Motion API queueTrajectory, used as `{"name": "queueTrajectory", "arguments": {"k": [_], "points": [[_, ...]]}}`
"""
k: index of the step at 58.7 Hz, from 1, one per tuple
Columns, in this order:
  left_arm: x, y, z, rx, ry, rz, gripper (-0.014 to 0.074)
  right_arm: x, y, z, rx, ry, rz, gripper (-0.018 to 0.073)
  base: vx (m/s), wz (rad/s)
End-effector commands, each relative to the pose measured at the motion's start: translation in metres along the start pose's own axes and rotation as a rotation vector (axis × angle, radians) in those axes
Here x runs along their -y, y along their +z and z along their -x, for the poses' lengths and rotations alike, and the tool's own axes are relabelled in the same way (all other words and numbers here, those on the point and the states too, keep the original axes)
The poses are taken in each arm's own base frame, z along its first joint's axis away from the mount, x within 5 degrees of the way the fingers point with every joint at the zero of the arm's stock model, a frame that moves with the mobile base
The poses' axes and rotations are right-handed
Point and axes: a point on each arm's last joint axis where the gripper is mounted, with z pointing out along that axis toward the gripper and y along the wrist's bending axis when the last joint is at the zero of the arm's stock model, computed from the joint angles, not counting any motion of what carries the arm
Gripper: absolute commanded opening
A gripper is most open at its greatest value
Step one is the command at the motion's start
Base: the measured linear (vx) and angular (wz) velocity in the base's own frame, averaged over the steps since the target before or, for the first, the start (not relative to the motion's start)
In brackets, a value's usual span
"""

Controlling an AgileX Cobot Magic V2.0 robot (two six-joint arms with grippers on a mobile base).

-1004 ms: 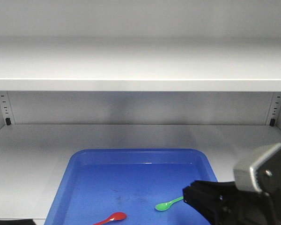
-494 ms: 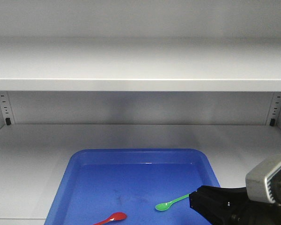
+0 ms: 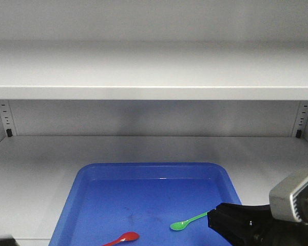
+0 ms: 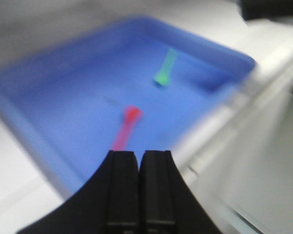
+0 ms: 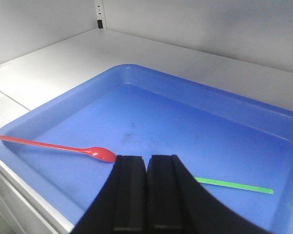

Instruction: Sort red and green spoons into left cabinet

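Front-facing view shows the grey cabinet [image 3: 154, 72] with a wide upper shelf and, below it, a lower shelf on which a blue tray [image 3: 82, 184] sits. Both spoons lie loose inside the tray: the red spoon [image 3: 124, 238] near the front edge, left of centre, and the green spoon [image 3: 187, 222] to its right, bowl pointing left, handle running up and right toward the black right pincer [image 3: 218, 220], which reaches in from the lower right corner with its tip just beside the handle's end. From the right wrist camera, the right pincer [image 5: 146, 163] has its two fingers pressed together with nothing between them; the red spoon [image 5: 58, 147] lies to its left, and the green handle [image 5: 234, 185] shows to its right. The left wrist picture is blurred, yet the left pincer [image 4: 138, 158] is likewise closed and empty, above the tray's near edge, with the red spoon [image 4: 127, 126] just ahead of it and the green spoon [image 4: 165, 69] farther in.
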Motion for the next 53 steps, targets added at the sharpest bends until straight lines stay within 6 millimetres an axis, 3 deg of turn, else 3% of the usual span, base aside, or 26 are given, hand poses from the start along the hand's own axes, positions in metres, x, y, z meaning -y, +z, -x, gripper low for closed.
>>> {"name": "queueTrajectory", "arguments": {"k": [1,9,15,21,39,47,53], "points": [[-0.012,-0.017,0.023,0.198,0.02,0.169,0.0,0.002,-0.005,0.016,0.091,0.006,-0.035,-0.0004,0.0,0.0],[-0.023,-0.042,0.032,0.345,0.024,0.374,0.0,0.002,-0.005,0.016,0.092,0.006,-0.035,-0.0004,0.0,0.01],[-0.021,-0.059,0.028,0.412,0.008,0.457,0.0,0.002,-0.005,0.016,0.092,0.006,-0.035,-0.0004,0.0,0.0],[-0.019,-0.064,0.004,0.442,-0.047,0.508,0.0,0.002,-0.005,0.016,0.092,0.006,-0.035,-0.0004,0.0,0.0],[-0.009,-0.05,-0.095,0.39,-0.122,0.545,0.0,0.002,-0.005,0.016,0.092,0.006,-0.035,-0.0004,0.0,0.0],[-0.005,-0.051,-0.117,0.43,-0.108,0.558,0.0,0.002,-0.005,0.016,0.092,0.006,-0.035,-0.0004,0.0,0.0],[-0.006,-0.048,-0.12,0.414,-0.116,0.56,0.0,0.002,-0.005,0.015,0.089,0.006,-0.033,-0.0004,0.0,0.0]]}}
